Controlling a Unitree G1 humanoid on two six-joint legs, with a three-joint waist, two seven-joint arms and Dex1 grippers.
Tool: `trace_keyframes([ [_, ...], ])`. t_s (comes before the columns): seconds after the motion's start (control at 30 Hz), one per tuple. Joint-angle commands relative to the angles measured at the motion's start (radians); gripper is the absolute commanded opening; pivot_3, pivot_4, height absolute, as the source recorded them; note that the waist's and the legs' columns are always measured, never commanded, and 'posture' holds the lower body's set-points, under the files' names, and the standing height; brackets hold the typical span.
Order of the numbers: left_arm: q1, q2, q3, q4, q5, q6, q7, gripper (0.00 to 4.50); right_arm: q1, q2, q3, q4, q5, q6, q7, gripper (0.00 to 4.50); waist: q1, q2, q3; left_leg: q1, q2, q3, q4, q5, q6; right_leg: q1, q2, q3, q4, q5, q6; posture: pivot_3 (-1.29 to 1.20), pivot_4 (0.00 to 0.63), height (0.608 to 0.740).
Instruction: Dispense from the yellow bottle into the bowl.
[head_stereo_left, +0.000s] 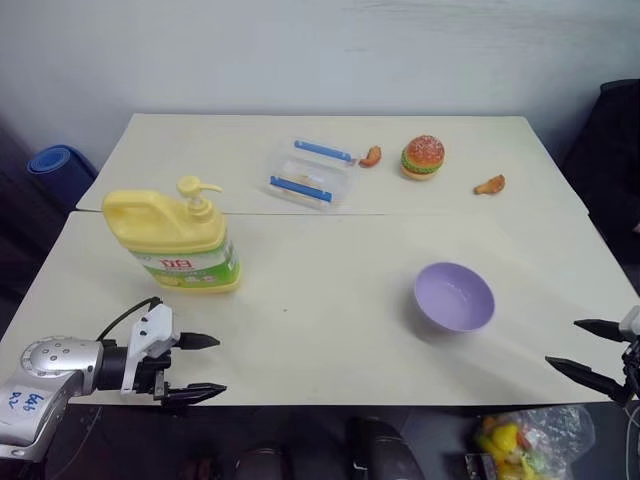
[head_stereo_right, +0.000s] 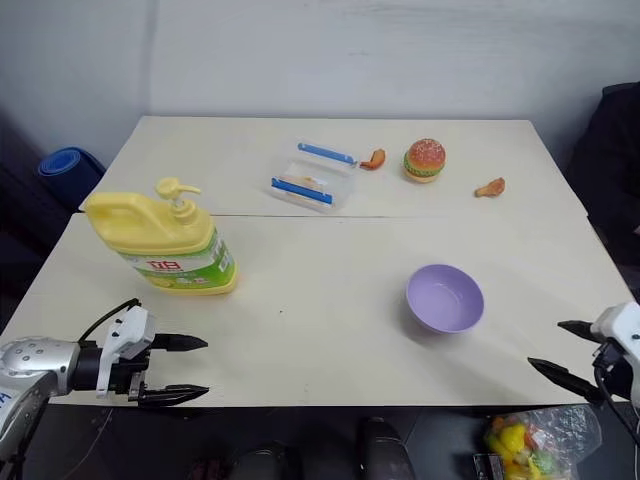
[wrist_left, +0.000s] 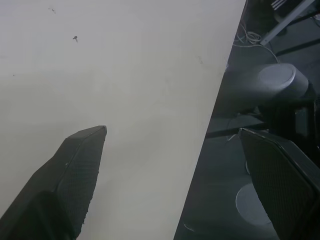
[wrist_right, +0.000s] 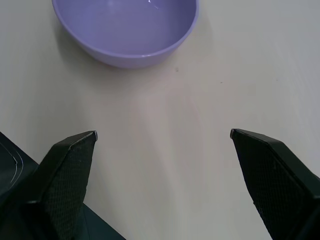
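Left gripper (head_stereo_left: 205, 366): fingers spread wide, empty, at the table's (head_stereo_left: 330, 300) near edge, just nearer than the bottle.
Yellow bottle (head_stereo_left: 175, 243): upright on the table's left side, well left of the bowl.
Bowl (head_stereo_left: 454, 296): the landmark, right of centre on the table, upright.
Right gripper (head_stereo_left: 592, 350): fingers spread wide, empty, near the bowl's right, apart from it.

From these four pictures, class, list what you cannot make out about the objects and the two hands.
- Yellow bottle: label characters too small to read; its far side is hidden by its own body.
- Clear box: contents unclear through the lid.
- Right hand: its body is cut off by the head view's edge.
- Bag of items below the table: cut off by the bottom edge.
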Motion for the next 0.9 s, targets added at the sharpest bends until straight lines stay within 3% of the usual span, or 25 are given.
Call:
trace_keyframes([
  [0.03, -0.002, 0.009, 0.009, 0.001, 0.007, -0.02, -0.013, 4.5, 0.002, 0.013, -0.018, -0.029, 0.002, 0.005, -0.014, 4.46, 0.0, 0.0, 0.0, 0.0, 0.0, 0.0, 0.0, 0.0, 0.0, 0.0, 0.0, 0.0, 0.0, 0.0, 0.0, 0.0, 0.15, 0.74],
  [0.23, -0.038, -0.028, -0.002, -0.003, -0.018, 0.025, 0.018, 4.5, 0.009, 0.031, -0.022, -0.055, -0.001, 0.035, -0.05, 4.46, 0.0, 0.0, 0.0, 0.001, 0.0, 0.002, 0.0, 0.0, 0.0, 0.0, 0.0, 0.0, 0.001, 0.0, 0.0, 0.0, 0.15, 0.74],
  [0.43, -0.095, -0.049, 0.061, -0.137, -0.302, 0.26, 0.009, 4.5, 0.015, 0.062, -0.051, -0.209, 0.074, 0.158, -0.089, 4.46, 0.0, 0.0, 0.0, 0.001, 0.001, 0.002, 0.0, 0.0, 0.0, 0.0, 0.0, 0.003, 0.002, 0.0, 0.0, 0.0, 0.15, 0.74],
  [0.6, -0.297, 0.01, 0.054, -0.242, -0.453, 0.367, -0.012, 4.5, -0.023, 0.057, -0.024, -0.483, 0.187, 0.35, -0.19, 4.46, 0.002, 0.0, 0.0, 0.002, 0.001, 0.002, 0.0, 0.002, -0.003, 0.0, 0.002, 0.004, 0.003, 0.001, -0.001, 0.0, 0.15, 0.74],
  [0.73, -0.553, 0.055, -0.055, -0.203, -0.427, 0.358, -0.115, 4.5, -0.129, 0.032, 0.097, -0.585, 0.192, 0.452, -0.286, 4.46, 0.001, -0.001, 0.0, 0.003, -0.005, 0.002, 0.0, 0.002, -0.004, 0.0, 0.008, 0.006, 0.003, 0.001, -0.001, 0.0, 0.15, 0.74],
  [0.9, -0.78, 0.041, -0.19, -0.117, -0.346, 0.314, -0.229, 4.5, -0.236, 0.051, 0.28, -0.576, 0.118, 0.474, -0.368, 4.46, 0.001, -0.002, 0.001, 0.001, -0.007, 0.003, 0.0, 0.002, -0.003, 0.0, 0.01, 0.007, 0.002, 0.001, 0.0, 0.0, 0.15, 0.74],
])
